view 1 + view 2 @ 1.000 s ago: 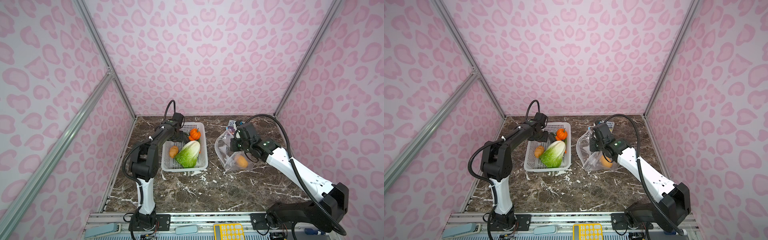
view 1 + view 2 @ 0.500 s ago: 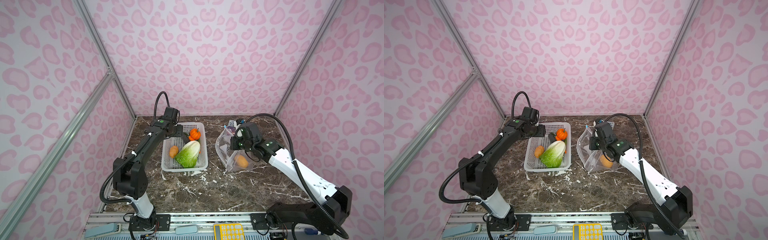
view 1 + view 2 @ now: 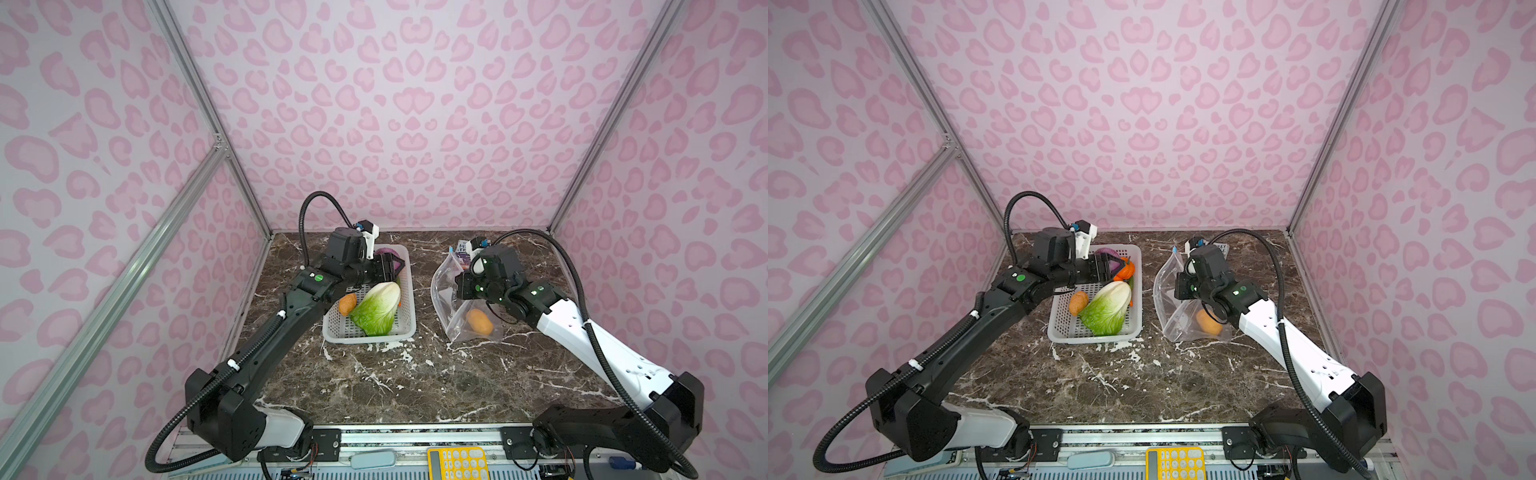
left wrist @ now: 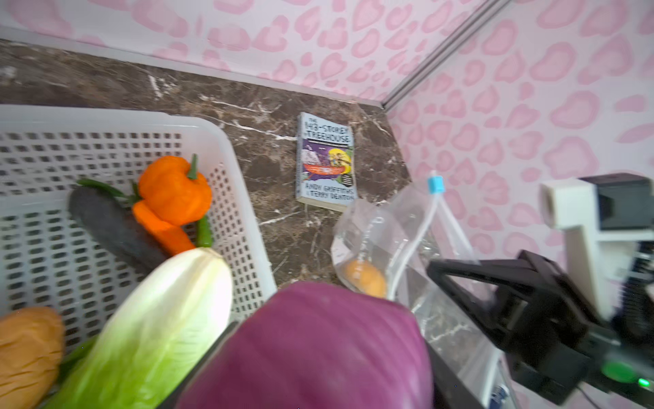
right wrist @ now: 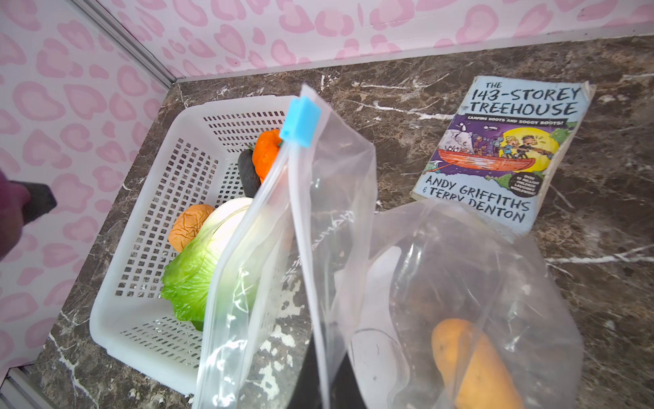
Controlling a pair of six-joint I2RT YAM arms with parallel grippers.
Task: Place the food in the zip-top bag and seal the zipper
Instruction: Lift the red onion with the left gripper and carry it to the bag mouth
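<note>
Onion [image 4: 311,347], purple, sits clamped in left claw [image 3: 388,268] over upper end of basket [image 3: 409,328] at centre of a top view; bag [image 3: 446,291] to its right, mouth edge pinched up by closed right claw [image 3: 462,286], one potato [image 3: 479,321] inside; best carried level and released deep inside mouth.

I see pale pink walls [image 3: 415,104] blotched with darker pink, a brown table [image 3: 415,382] veined white, a white basket [image 3: 365,337], a green-and-white cabbage [image 3: 374,309], an orange pumpkin [image 4: 173,191], a purple onion [image 4: 318,347], a clear bag [image 5: 460,265] with a blue slider [image 5: 300,122], and a tan-orange potato [image 5: 470,364].
</note>
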